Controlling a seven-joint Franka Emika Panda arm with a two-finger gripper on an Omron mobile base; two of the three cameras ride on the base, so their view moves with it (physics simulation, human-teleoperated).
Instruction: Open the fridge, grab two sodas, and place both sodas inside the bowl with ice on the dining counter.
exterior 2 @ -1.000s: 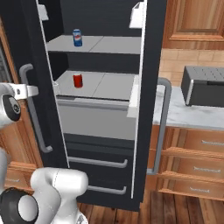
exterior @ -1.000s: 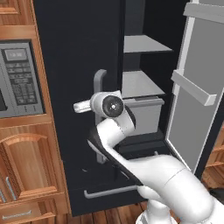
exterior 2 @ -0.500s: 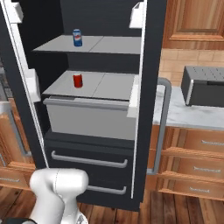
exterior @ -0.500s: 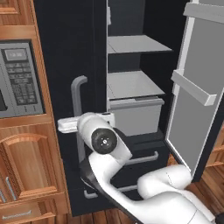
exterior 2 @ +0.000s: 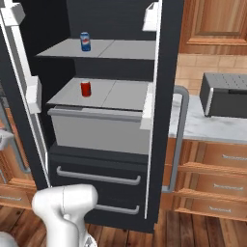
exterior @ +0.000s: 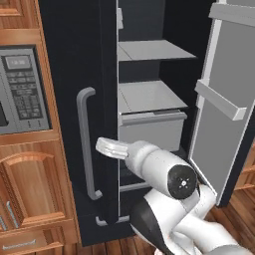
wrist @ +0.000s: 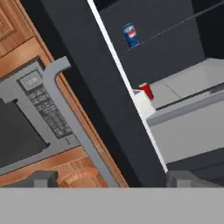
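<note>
With both doors of the fridge (exterior 2: 164, 96) swung wide, everything now turns on where the cans sit from the gripper (exterior: 110, 147): the red soda (exterior 2: 86, 88) stands upright on the grey middle shelf (exterior 2: 103, 94), above the gripper and deeper into the cabinet, past the edge of the left door (exterior: 94, 114), and the blue soda (exterior 2: 85, 41) stands upright one shelf higher, almost straight over the red one. From the hand's own camera the door edge (wrist: 100, 96) cuts right across the middle, and the red soda (wrist: 146, 91) peeks out just beyond it, the blue soda (wrist: 130, 35) further off along the same line. Both cans have their long axis vertical, so I judge a level, side-on reach is the natural way in, and the red one looks the nearer pick. The gripper sits low, just beside the left door's grey bar handle (exterior: 85, 144) and apart from it, its fingers (wrist: 43, 177) spread wide with nothing between them and nothing touching. The arm has to come round that door edge before it can line up on either can
</note>
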